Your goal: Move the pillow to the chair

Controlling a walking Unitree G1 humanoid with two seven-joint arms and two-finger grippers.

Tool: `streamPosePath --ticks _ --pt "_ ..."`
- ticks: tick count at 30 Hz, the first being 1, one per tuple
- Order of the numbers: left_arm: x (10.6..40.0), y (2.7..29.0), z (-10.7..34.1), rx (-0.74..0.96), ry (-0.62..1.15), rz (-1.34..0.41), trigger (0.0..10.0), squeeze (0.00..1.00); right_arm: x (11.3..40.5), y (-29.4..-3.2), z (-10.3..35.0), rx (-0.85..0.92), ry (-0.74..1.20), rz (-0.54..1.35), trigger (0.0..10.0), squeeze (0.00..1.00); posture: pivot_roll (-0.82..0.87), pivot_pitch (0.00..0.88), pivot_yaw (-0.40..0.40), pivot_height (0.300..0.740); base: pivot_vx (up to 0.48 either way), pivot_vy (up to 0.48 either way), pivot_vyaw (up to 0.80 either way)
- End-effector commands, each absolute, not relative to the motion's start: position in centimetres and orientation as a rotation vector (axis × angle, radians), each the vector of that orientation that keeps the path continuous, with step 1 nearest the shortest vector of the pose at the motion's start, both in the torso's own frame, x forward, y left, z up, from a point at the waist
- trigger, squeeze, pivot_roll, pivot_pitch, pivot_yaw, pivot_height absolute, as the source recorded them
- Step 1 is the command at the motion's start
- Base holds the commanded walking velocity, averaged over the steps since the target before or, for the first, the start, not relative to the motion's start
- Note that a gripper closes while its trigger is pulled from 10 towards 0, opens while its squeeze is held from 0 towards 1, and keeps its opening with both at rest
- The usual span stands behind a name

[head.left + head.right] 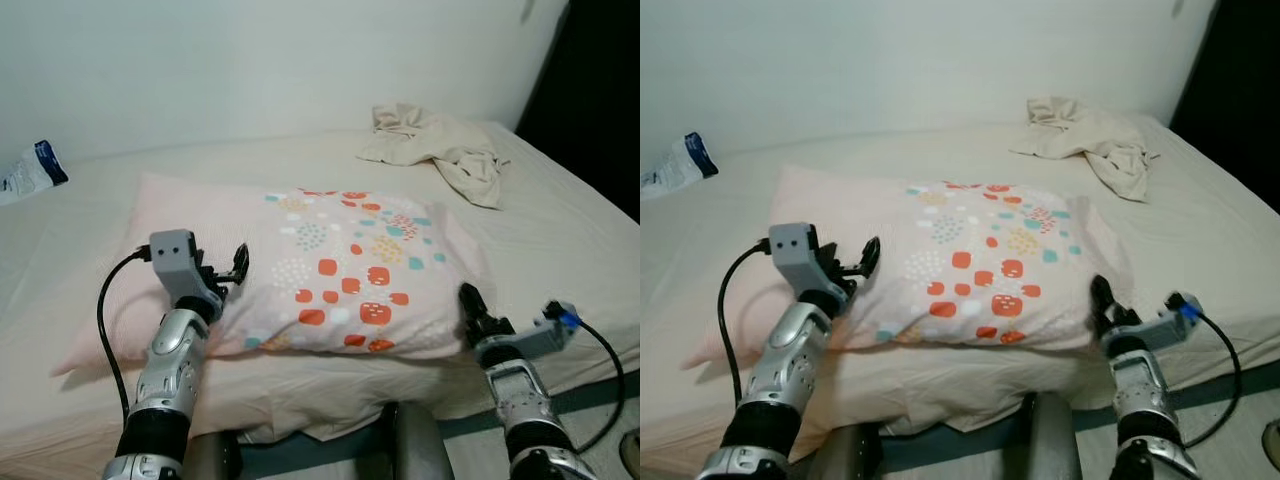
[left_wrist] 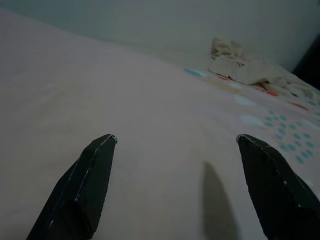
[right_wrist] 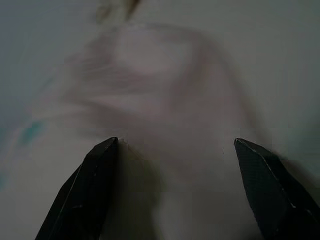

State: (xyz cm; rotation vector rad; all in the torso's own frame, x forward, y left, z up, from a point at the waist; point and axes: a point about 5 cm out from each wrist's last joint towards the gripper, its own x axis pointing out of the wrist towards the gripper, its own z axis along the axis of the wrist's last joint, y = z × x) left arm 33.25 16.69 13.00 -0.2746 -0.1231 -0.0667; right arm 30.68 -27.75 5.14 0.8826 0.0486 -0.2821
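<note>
Eye views: one pillow (image 1: 340, 275), pink with orange and teal spots, lies on the bed (image 1: 560, 220) near its front edge. One crumpled cloth (image 1: 440, 150) sits at the far right, one packet (image 1: 30, 170) at the far left. Two grippers: left gripper (image 1: 232, 268) at the pillow's left end, right gripper (image 1: 468, 305) at its right front corner.

Left wrist view: fingers (image 2: 82, 185) spread wide, pillow surface between and beyond them.

Right wrist view: fingers (image 3: 87, 195) wide apart, blurred pillow corner just ahead.
</note>
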Motion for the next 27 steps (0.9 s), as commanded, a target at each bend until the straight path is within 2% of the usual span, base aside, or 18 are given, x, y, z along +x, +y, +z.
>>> streamPosePath --ticks 1,5,9,11,17,18,19,20,21,26,27 --pt "32.8 17.0 12.6 -0.267 -0.101 -0.058 10.0 0.00 31.0 -27.5 5.3 0.881 0.056 -0.287 10.0 1.00 -0.03 0.165 0.036 0.531 0.000 0.000 0.00" --pt "32.3 17.4 12.7 -0.264 -0.099 -0.044 10.0 0.00 31.5 -27.6 5.7 0.853 0.065 -0.285 10.0 1.00 -0.02 0.180 0.036 0.531 0.000 0.000 0.00" --pt "32.0 17.6 12.8 -0.265 -0.099 -0.037 10.0 0.00 32.6 -26.9 7.1 0.854 0.006 -0.179 10.0 1.00 0.00 0.189 0.035 0.531 0.000 0.000 0.00" --pt "31.7 17.7 12.9 -0.267 -0.095 -0.034 10.0 0.00 33.6 -26.3 8.7 0.891 -0.076 -0.053 10.0 1.00 0.00 0.192 0.035 0.531 0.000 0.000 0.00" --pt "31.4 17.6 12.7 -0.273 -0.084 -0.030 10.0 0.00 33.9 -25.9 9.4 0.892 -0.103 0.030 10.0 1.00 0.00 0.196 0.032 0.531 0.000 0.000 0.00" --pt "31.3 17.5 12.6 -0.277 -0.079 -0.035 10.0 0.00 33.9 -25.9 9.5 0.883 -0.103 0.036 10.0 0.54 0.00 0.201 0.034 0.531 0.000 0.000 0.00" --pt "31.3 17.5 12.6 -0.277 -0.079 -0.035 10.0 0.00 33.9 -25.9 9.5 0.883 -0.103 0.036 10.0 0.54 0.00 0.201 0.034 0.531 0.000 0.000 0.00" --pt "31.2 17.3 12.5 -0.280 -0.074 -0.039 10.0 0.00 33.9 -25.9 9.5 0.879 -0.099 0.030 10.0 0.16 0.00 0.204 0.034 0.531 0.000 0.000 0.00" --pt "31.2 17.1 12.4 -0.284 -0.068 -0.043 10.0 0.00 33.9 -25.9 9.2 0.859 -0.069 0.008 10.0 0.00 0.00 0.205 0.034 0.531 0.000 0.000 0.00" --pt "31.7 17.9 11.9 -0.291 -0.020 -0.004 10.0 0.00 34.1 -25.1 8.1 0.798 0.048 -0.059 10.0 0.00 -0.01 0.213 0.039 0.531 0.000 0.000 0.00" --pt "32.0 18.5 11.8 -0.292 -0.014 0.026 10.0 0.99 34.2 -24.7 8.1 0.801 0.051 -0.047 10.0 0.00 -0.01 0.213 0.039 0.531 0.000 0.000 0.00"
